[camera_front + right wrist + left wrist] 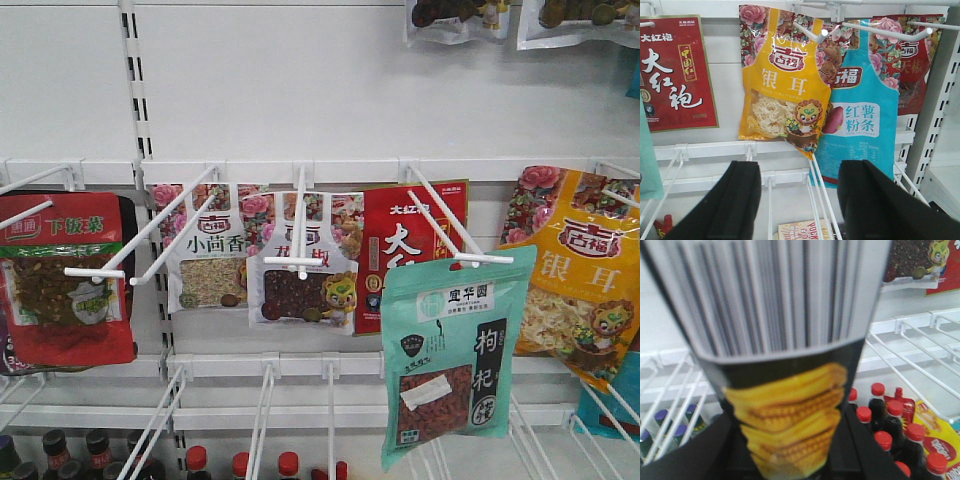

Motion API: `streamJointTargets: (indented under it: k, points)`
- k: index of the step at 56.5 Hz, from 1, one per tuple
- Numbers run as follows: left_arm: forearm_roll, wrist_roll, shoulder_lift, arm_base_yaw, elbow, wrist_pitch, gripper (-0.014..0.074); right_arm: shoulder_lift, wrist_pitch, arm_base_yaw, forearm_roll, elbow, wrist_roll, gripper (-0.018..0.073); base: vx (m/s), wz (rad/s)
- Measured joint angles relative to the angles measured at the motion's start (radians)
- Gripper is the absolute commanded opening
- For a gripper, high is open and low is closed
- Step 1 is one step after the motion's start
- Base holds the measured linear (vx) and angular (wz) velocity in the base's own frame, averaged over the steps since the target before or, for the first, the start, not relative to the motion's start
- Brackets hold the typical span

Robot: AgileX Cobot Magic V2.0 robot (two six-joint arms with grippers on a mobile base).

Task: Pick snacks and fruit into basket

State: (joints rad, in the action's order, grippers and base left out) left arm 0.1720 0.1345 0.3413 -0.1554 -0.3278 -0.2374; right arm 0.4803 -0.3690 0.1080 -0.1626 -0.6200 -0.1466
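The snack pack (785,365), black with a barcode panel and a corn picture, sits right in the left hand (787,462). It looks clenched between the dark fingers at the bottom of the left wrist view, though the contact itself is hidden behind the pack. The trouble is that it fills the middle of that view, so I'm half blind on that side. Red-capped bottles (890,425) stand directly below and a white wire rack (910,355) is just beside it. If the grip is only on slick film, a swing could let the pack slide out onto the bottles, or a corner could snag the wire.

The right hand (800,175) is spread wide with nothing in it, facing the yellow pack (785,90) on its peg (810,30). That pack overlaps the blue pack (865,115) hanging next to it. Pull downward instead of out along the peg and I'd guess the hang hole tears, or the blue one gets dragged along too.

No basket or fruit shows in any view — so any drop-off would be a guess.
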Motion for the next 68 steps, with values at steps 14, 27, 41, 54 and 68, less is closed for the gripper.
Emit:
streamJointTargets:
  k: [14,27,41,54,68]
  points:
    - [0.006,0.0,-0.023,0.0,-0.015,-0.023,0.0011,0.0,0.0,0.0,0.0,0.0,0.0,0.0409,0.0,0.0]
    - [0.006,-0.002,-0.023,0.0,-0.015,-0.023,0.0011,0.0,0.0,0.0,0.0,0.0,0.0,0.0409,0.0,0.0]
    - [0.006,-0.002,-0.023,0.0,-0.015,-0.023,0.0011,0.0,0.0,0.0,0.0,0.0,0.0,0.041,0.0,0.0]
    - [0.006,-0.003,-0.023,0.0,-0.015,-0.023,0.0011,0.0,0.002,0.0,0.001,0.0,0.0,0.0403,0.0,0.0]
    - [0.006,-0.004,-0.023,0.0,-0.015,-0.023,0.0011,0.017,0.06,0.0,0.0,0.0,0.0,0.0419,0.0,0.0]
